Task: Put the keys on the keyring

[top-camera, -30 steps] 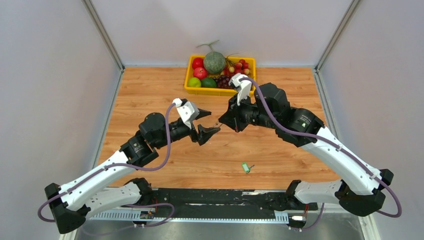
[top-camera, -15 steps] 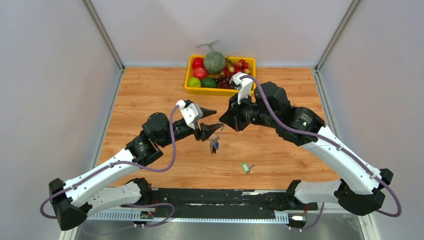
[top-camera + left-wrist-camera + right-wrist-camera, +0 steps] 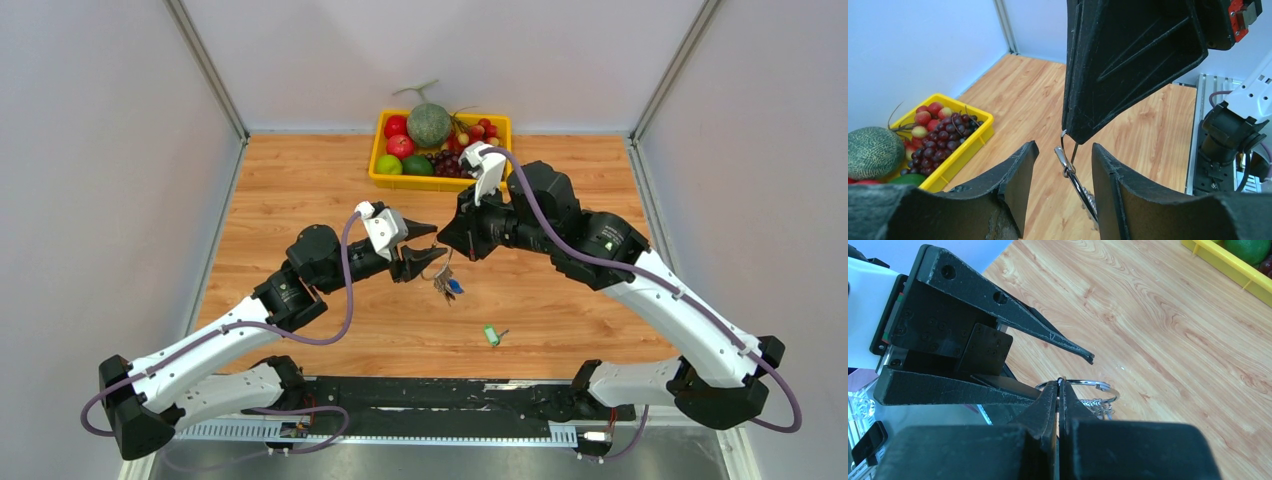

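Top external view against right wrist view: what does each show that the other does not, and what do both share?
Only the top external view shows the green-headed silvery key lying alone on the wooden table, and a blue-headed key in the hanging bunch. Only the right wrist view shows the thin silvery wire keyring as a clear loop, pinched at the tips of the right gripper. Both show the left gripper open close beside it, and the right gripper shut.

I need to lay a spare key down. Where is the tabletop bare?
Bare wood: between the yellow tray and left wall, and right of the tray. Crowded mid-table, where left gripper, right gripper and hanging keys meet; the green key lies nearer the front.
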### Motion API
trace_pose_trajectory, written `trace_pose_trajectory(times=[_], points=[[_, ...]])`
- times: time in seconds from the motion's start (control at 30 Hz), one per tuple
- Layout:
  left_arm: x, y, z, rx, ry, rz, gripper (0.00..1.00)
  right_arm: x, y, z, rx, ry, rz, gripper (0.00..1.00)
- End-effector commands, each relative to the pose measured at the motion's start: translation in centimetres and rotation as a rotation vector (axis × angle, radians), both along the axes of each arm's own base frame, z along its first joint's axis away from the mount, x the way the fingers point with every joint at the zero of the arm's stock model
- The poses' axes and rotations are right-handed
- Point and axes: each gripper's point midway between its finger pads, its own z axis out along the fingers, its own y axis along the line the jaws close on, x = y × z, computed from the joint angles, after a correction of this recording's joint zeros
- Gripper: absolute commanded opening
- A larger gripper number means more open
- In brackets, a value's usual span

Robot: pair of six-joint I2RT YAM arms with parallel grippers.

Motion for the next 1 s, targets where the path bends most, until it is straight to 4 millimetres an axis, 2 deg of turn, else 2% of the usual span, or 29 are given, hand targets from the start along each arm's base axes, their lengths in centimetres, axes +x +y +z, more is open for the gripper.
trace_pose_trajectory(times=[0.0, 0.1, 0.13, 0.2, 0.23, 0.3, 0.77, 0.8, 0.97], points=[[-0.3, -0.2, 0.8, -0.018, -0.036, -0.018, 0.52, -0.1, 0.5, 3.0, 0.085, -0.033, 0.001, 0.00], [-0.3, -0.2, 0.8, -0.015, -0.035, -0.016, 0.47, -0.1, 0.6, 3.1, 0.090, -0.032, 0.003, 0.00], [-0.2, -0.2, 0.8, -0.013, -0.035, -0.014, 0.43, -0.2, 0.6, 3.2, 0.091, -0.032, 0.006, 0.00], [0.0, -0.3, 0.7, -0.001, -0.029, -0.007, 0.25, -0.2, 0.6, 3.3, 0.096, -0.033, 0.009, 0.00], [0.2, -0.3, 0.4, 0.010, -0.023, 0.000, 0.08, -0.2, 0.6, 3.2, 0.095, -0.032, 0.008, 0.00], [0.5, -0.4, 0.1, 0.025, -0.012, 0.012, 0.01, -0.2, 0.5, 3.3, 0.098, -0.033, 0.003, 0.00], [1.4, 0.7, 0.6, -0.001, 0.019, 0.118, 0.00, -0.3, 0.3, 3.5, 0.114, -0.039, -0.001, 0.00], [1.6, 0.8, 0.6, -0.001, 0.021, 0.126, 0.00, -0.4, 0.2, 3.6, 0.116, -0.042, -0.004, 0.02], [1.8, 1.0, 0.5, -0.003, 0.030, 0.145, 0.00, -0.3, -0.9, 3.9, 0.121, -0.059, -0.041, 0.35]])
